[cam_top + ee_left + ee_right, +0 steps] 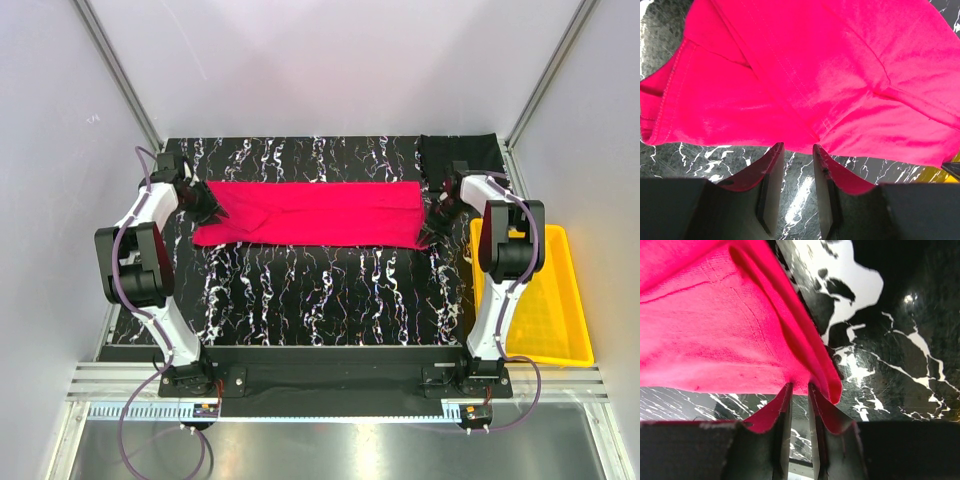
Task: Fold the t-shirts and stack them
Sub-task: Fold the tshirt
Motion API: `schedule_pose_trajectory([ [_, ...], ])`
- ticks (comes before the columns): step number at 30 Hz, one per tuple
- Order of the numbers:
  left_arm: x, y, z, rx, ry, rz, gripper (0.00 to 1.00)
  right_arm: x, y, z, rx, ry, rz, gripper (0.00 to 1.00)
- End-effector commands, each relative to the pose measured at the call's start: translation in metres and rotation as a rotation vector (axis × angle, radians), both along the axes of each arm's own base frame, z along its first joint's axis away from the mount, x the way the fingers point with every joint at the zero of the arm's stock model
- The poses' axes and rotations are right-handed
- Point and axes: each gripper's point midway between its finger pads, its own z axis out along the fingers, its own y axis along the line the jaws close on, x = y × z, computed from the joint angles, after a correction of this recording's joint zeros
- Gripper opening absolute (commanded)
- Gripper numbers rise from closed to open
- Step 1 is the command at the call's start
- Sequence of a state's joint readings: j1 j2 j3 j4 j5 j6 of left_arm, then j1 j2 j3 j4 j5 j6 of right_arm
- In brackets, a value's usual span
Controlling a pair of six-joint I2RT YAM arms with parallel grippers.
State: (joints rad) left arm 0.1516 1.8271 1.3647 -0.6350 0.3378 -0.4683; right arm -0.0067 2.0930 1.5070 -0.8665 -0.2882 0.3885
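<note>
T-shirts sit on the far half of the table [330, 290] in the overhead view. The red t-shirt [310, 213] is folded into a long band running left to right, its near-left corner spreading a little wider. The black t-shirt [462, 152] lies in the far right corner, just beyond the band's right end. The left arm [150, 212] reaches to the band's left end and the right arm [497, 195] to its right end, so the left jaws and the right jaws meet the cloth at opposite short edges. A yellow tray [562, 300] stands at the table's right side, beside the right arm.

From the left wrist, the red t-shirt [840, 75] fills the upper part of the view, a stitched hem and a seam showing. Creases in the cloth run down to one spot at the fingertips [774, 156]. The left jaws stand somewhat apart at the cloth edge, pinching nothing. The table [710, 155] shows beneath them.

From the right wrist, the red t-shirt [715, 330] drapes up and away to the left, a folded edge curling just right of the fingertips [786, 397]. The right jaws are narrow, nipping the cloth's edge at their tips, with the table [880, 345] showing to the right.
</note>
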Motion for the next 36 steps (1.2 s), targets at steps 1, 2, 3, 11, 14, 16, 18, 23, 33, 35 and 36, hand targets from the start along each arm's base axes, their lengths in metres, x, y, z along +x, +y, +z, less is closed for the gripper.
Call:
schedule_pose_trajectory([
  [1,0.006,-0.012,0.017,-0.03,-0.057,-0.048,0.35,0.004,-0.008,0.007,-0.051,-0.073,-0.002,0.25],
  [2,0.006,-0.016,0.016,-0.043,-0.055,-0.06,0.35,-0.001,-0.009,-0.001,-0.056,-0.053,0.002,0.25],
  [3,0.008,-0.019,0.015,-0.05,-0.053,-0.067,0.34,0.0,-0.01,-0.004,-0.058,-0.049,0.006,0.25],
  [11,0.021,-0.026,0.006,-0.076,-0.037,-0.086,0.34,0.01,-0.012,0.01,-0.072,-0.095,0.022,0.26],
  [14,0.029,-0.038,0.003,-0.099,-0.037,-0.116,0.34,0.013,-0.011,0.022,-0.066,-0.116,0.026,0.27],
  [16,0.033,-0.046,-0.009,-0.112,-0.013,-0.124,0.33,0.016,-0.008,0.03,-0.05,-0.131,0.024,0.27],
  [18,0.038,-0.053,-0.018,-0.128,-0.003,-0.129,0.33,0.018,-0.006,0.036,-0.039,-0.136,0.021,0.27],
  [23,0.033,-0.072,-0.046,-0.17,0.062,-0.132,0.33,0.028,-0.004,0.053,-0.024,-0.174,0.007,0.28],
  [33,0.028,-0.058,-0.016,-0.092,-0.007,-0.154,0.38,0.042,0.005,0.062,0.03,-0.206,0.015,0.29],
  [35,0.026,-0.057,0.01,-0.082,-0.061,-0.146,0.4,0.041,0.006,0.059,0.036,-0.199,0.018,0.31],
  [36,0.025,-0.055,0.017,-0.073,-0.075,-0.133,0.41,0.039,0.008,0.058,0.046,-0.193,0.02,0.31],
])
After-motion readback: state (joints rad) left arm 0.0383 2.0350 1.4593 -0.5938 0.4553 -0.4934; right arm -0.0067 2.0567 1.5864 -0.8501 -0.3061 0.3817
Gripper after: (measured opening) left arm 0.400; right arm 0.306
